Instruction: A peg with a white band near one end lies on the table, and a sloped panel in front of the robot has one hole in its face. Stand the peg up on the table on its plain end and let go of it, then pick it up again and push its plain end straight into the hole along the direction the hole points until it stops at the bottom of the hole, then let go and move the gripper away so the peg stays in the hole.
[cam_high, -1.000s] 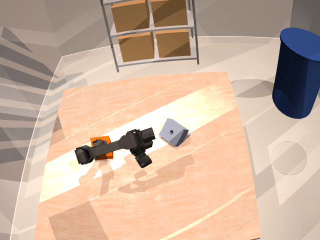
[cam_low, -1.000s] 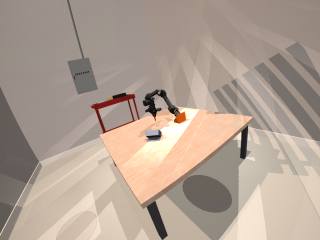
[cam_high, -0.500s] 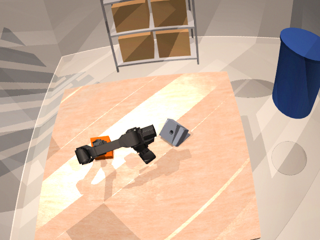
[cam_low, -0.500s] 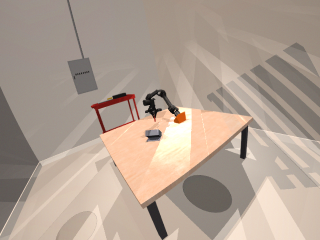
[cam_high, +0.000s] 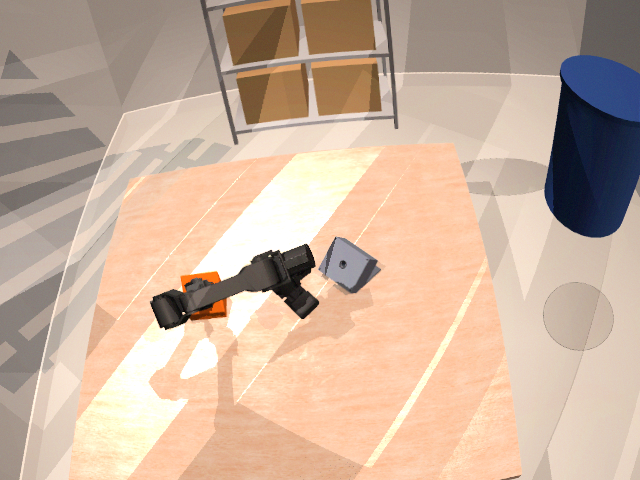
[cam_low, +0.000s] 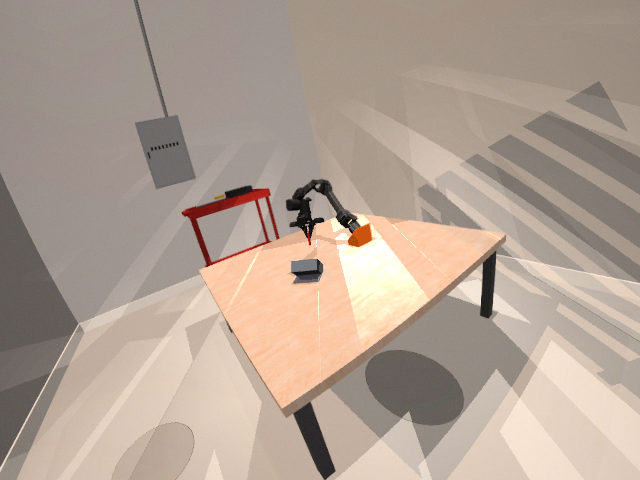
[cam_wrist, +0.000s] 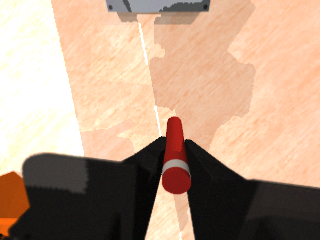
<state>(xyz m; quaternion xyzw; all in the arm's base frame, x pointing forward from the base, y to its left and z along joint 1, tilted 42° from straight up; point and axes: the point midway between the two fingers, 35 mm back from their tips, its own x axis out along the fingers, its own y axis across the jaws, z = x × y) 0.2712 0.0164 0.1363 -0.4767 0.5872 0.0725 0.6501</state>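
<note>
My gripper (cam_low: 308, 235) (cam_wrist: 174, 143) is shut on the red peg (cam_low: 309, 241) (cam_wrist: 176, 179). The peg's white band (cam_wrist: 175, 165) is at the end nearer the wrist camera, and its plain end points down, away from the wrist. In the exterior view the peg hangs roughly upright and looks raised above the table. The grey sloped panel (cam_high: 356, 260) (cam_low: 307, 266) (cam_wrist: 175, 7) stands a little beyond the gripper. Its hole (cam_high: 342, 264) shows empty in the top view. The arm hides the fingers and peg there.
The arm's orange base block (cam_high: 220, 307) (cam_low: 360, 235) (cam_wrist: 11, 197) is on the wooden table (cam_high: 392, 330) (cam_low: 361, 310). A shelf with boxes (cam_high: 273, 95), a blue bin (cam_high: 589, 165) and a red cart (cam_low: 201, 210) stand off the table.
</note>
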